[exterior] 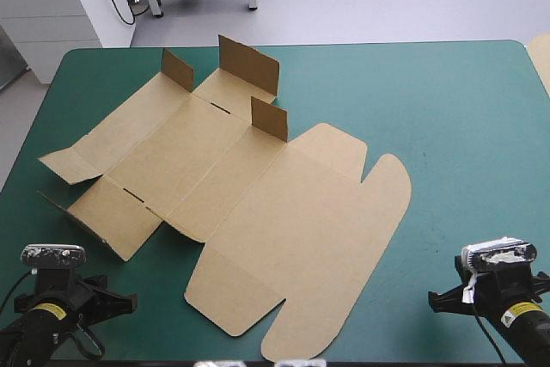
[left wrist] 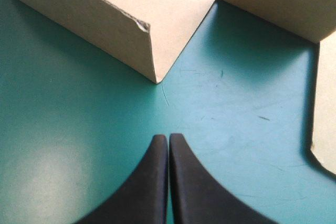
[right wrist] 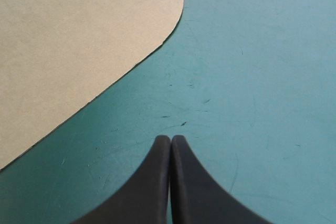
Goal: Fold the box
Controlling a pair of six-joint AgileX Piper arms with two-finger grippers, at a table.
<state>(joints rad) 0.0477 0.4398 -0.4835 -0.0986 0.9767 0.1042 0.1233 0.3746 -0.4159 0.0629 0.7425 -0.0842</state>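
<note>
The brown box (exterior: 258, 204) lies unfolded across the left and middle of the teal-green table, its rounded lid flaps toward the near right. Three small flaps (exterior: 249, 66) stand up along its far side, and one low flap (exterior: 60, 208) is lifted at the near left. My left gripper (left wrist: 168, 137) is shut and empty over bare cover, just short of that lifted flap's corner (left wrist: 153, 77). My right gripper (right wrist: 170, 139) is also shut and empty, over bare cover to the side of the rounded lid flap (right wrist: 79, 51).
An edge of more brown board (exterior: 541, 58) shows at the table's far right edge. Bare teal-green cover (exterior: 464, 126) stretches from the box to the right edge. Both arms sit at the near corners of the table.
</note>
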